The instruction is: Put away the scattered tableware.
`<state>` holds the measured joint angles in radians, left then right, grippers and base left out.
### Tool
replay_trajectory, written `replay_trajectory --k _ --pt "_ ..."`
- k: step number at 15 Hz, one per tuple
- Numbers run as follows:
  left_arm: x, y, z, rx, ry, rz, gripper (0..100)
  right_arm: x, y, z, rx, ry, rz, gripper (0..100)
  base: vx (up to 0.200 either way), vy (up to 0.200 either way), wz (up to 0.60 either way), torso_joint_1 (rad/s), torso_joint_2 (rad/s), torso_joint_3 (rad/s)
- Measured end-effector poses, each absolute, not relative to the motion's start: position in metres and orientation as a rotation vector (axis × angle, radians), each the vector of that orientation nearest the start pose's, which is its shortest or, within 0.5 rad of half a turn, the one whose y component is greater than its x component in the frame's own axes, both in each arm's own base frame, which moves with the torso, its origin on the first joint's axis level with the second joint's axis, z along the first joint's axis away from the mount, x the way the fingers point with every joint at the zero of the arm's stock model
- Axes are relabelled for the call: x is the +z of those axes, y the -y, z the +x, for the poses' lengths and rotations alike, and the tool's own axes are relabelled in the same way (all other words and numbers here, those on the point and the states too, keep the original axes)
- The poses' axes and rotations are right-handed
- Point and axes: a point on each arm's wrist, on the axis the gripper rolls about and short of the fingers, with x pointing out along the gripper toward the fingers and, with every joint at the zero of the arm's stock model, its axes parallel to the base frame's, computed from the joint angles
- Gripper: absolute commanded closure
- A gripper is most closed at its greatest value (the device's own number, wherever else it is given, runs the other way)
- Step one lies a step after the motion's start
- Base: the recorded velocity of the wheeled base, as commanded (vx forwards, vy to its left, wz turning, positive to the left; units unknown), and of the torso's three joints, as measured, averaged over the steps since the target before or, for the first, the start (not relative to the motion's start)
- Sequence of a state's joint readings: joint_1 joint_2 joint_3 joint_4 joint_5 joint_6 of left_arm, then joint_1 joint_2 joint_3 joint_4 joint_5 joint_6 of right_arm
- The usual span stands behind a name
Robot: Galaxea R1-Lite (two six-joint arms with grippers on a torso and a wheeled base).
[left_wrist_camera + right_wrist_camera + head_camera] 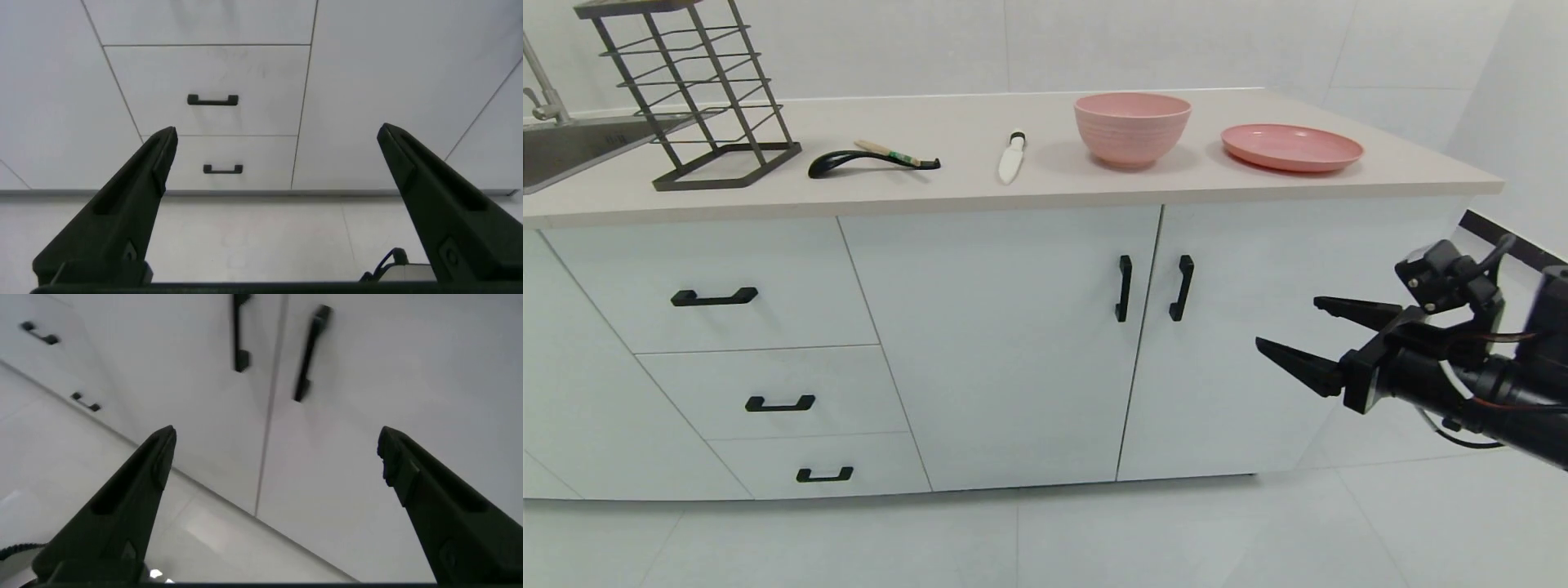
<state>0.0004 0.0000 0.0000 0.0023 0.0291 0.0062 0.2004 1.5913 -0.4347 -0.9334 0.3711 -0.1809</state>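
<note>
On the counter (980, 192) lie the scattered pieces: a pink bowl (1132, 127), a pink plate (1291, 147) to its right, a white knife with a black handle (1011, 157), a black ladle (870, 161) and a wooden-handled utensil (887, 152) resting across it. A black wire dish rack (698, 90) stands at the counter's left. My right gripper (1294, 331) hangs open and empty at the lower right, in front of the cabinet doors, well below the counter. My left gripper (276, 147) is open and empty, facing the drawers (212, 100).
A sink (572, 143) with a tap sits at the far left of the counter. Below are three drawers with black handles (713, 297) and two cabinet doors with vertical handles (1125, 287), also seen as door handles (310, 353) close to my right gripper. Tiled floor lies in front.
</note>
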Motion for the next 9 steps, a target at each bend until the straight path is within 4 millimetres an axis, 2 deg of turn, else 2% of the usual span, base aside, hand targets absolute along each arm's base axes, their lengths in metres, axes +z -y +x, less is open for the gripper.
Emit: replay_trajectory --k 4,7,9 --pt "0.075 -0.001 -0.023 0.03 -0.003 0.003 0 0.145 -0.061 0.253 0.625 -0.162 -0.156 0 0.0 0.0 0.0 0.0 0.0 0.0" --pt "0.075 -0.001 -0.023 0.029 -0.003 0.007 0 0.141 -0.075 0.268 0.66 -0.141 -0.16 0 0.0 0.0 0.0 0.0 0.0 0.0" --pt "0.075 -0.001 -0.023 0.029 -0.002 0.006 0 0.138 -0.088 0.267 0.704 -0.138 -0.162 0 0.0 0.0 0.0 0.0 0.0 0.0"
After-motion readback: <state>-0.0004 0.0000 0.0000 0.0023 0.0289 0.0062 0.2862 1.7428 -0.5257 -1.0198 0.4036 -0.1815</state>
